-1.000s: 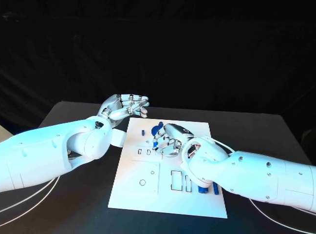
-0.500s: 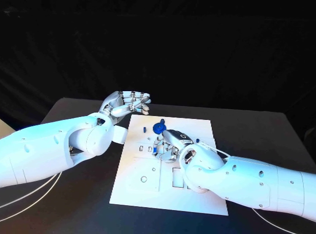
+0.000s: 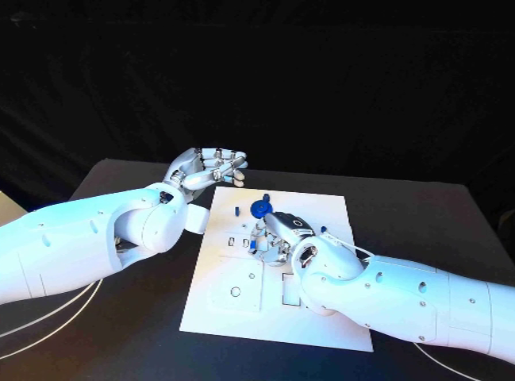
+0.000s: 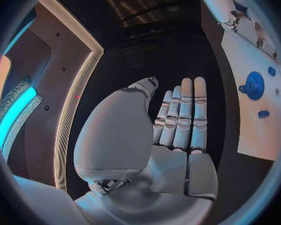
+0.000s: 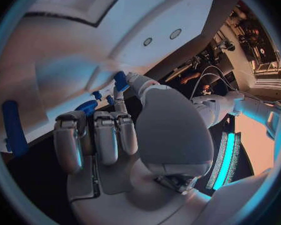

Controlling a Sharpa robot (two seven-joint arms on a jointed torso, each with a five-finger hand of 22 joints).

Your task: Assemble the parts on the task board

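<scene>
Task board [image 3: 326, 317] lies under right hand [image 3: 278, 236].

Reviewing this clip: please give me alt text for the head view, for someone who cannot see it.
The right hand is down on the middle of the white task board on a black table, just nearer than a round blue part. The left hand is raised beyond the board's far left corner, holding nothing.

Task board [image 3: 314, 317] lies mid-table [image 3: 428, 214], gear [image 3: 259, 209] on it.
</scene>
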